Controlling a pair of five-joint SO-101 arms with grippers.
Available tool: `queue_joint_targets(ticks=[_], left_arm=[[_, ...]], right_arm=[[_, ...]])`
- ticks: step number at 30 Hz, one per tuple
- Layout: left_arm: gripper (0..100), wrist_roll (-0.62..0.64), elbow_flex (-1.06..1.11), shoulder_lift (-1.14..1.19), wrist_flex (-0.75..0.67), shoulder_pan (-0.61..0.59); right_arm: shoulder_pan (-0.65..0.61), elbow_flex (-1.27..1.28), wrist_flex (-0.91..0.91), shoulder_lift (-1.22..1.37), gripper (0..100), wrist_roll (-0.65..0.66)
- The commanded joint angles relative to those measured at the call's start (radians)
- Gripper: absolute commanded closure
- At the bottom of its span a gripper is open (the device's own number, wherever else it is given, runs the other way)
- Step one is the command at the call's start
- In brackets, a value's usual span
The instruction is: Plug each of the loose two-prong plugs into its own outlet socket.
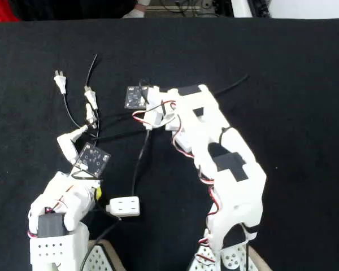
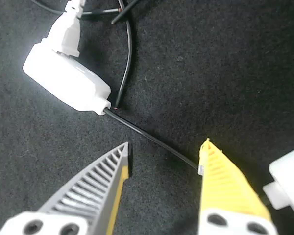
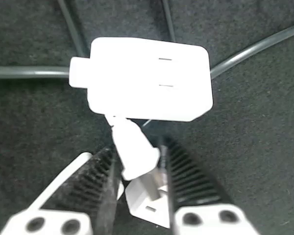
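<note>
Recording the right gripper [image 3: 137, 149] as clamping on a white plug [image 3: 133, 147], fingers pressing on both its flanks. Noting the plug's narrow cord end touching the near edge of an outlet block [image 3: 147, 78], just short of the two slots [image 3: 165, 59] on its face. Not making out the prongs, so not confirming alignment. Seeing nothing sitting in those slots. Placing this pair, in the high view, at the tip of the right arm near the middle of the desk [image 1: 294, 68].

Recording the left gripper [image 2: 166, 147] as standing apart, gripping nothing, hanging over a black cable [image 2: 147, 138] running across under the gap. Following that cable to a second outlet [image 2: 66, 81] nearby, carrying a seated plug [image 2: 66, 32] entering one end. Noting a third outlet [image 1: 124, 206] lying just beside the left arm, apparently taking no plug.

Moving outward: logging one loose plug [image 1: 59, 82] and another loose plug [image 1: 90, 97] lying on the desk toward the far left, well apart from every outlet, prongs pointing toward the far edge.

Judging progress: counting one plug as done, one as being in hand at its outlet but not yet inserted, and at least two as waiting. Rating the task as roughly a quarter through, with lining up prongs to slots being the step in hand.
</note>
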Motion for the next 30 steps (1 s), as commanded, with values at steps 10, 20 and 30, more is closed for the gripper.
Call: queue_joint_targets(ticks=[10, 20, 30], left_arm=[[77, -0.006, -0.007, -0.006, 0.005, -0.015], [77, -0.006, -0.007, -0.006, 0.003, -0.015], [77, -0.006, -0.007, -0.006, 0.002, -0.015]], right_arm=[[0.023, -0.082, 0.183, -0.2, 98.6, -0.091], [0.014, -0.214, 0.48, -0.492, 98.6, -0.434], [-0.051, -0.318, 0.641, -0.696, 98.6, -0.657]])
